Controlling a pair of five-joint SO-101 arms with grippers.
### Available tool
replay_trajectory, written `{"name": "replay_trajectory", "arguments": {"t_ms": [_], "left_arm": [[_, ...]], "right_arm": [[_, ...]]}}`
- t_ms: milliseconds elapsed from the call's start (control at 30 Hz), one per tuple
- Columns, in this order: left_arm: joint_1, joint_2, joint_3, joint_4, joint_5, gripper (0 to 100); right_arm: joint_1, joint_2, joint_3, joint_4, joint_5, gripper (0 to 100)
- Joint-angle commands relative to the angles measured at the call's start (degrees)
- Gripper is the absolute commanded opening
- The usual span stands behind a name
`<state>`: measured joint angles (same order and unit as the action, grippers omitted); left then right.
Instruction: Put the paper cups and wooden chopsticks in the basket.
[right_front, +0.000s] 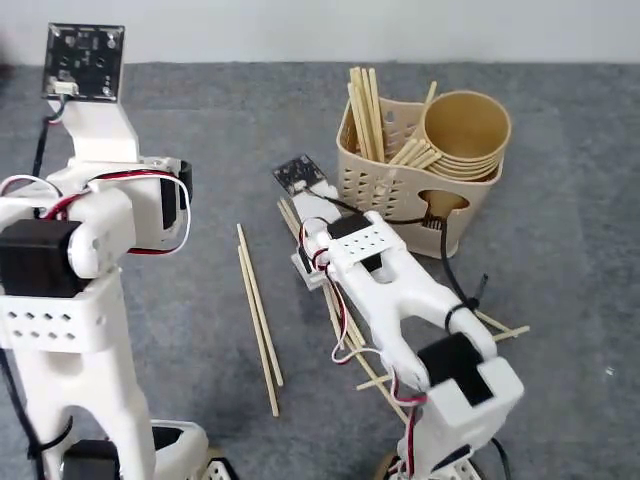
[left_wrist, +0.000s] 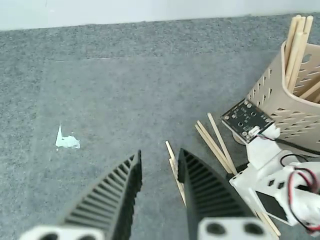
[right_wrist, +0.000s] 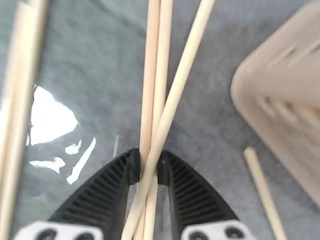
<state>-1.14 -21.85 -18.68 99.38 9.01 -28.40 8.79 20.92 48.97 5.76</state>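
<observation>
A beige slotted basket stands at the back right of the grey mat and holds several wooden chopsticks and a stack of paper cups. My right gripper is low over the mat beside the basket, shut on three chopsticks that run out past its tips. The right arm lies over more chopsticks. My left gripper hangs open above the mat, nothing between its fingers, with a loose pair of chopsticks below it. That pair lies in the middle of the mat.
One chopstick lies near the basket's corner, and others stick out from under the right arm. A pale patch marks the mat on the left. The left arm stands tall at the left side.
</observation>
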Motion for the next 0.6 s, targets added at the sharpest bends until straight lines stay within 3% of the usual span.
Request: {"name": "replay_trajectory", "arguments": {"t_ms": [0, 333, 567], "left_arm": [[-0.18, -1.58, -0.13, -0.97, -0.35, 11], [-0.09, -1.58, 0.04, 1.05, -0.53, 11], [-0.18, -1.67, 4.70, 1.05, -0.62, 11]], "right_arm": [[-0.48, -8.13, -0.53, 2.51, 0.44, 0.7], [-1.19, -23.78, 1.76, 6.11, 0.35, 0.7], [-1.80, -34.77, 13.80, -8.84, 0.79, 0.7]]}}
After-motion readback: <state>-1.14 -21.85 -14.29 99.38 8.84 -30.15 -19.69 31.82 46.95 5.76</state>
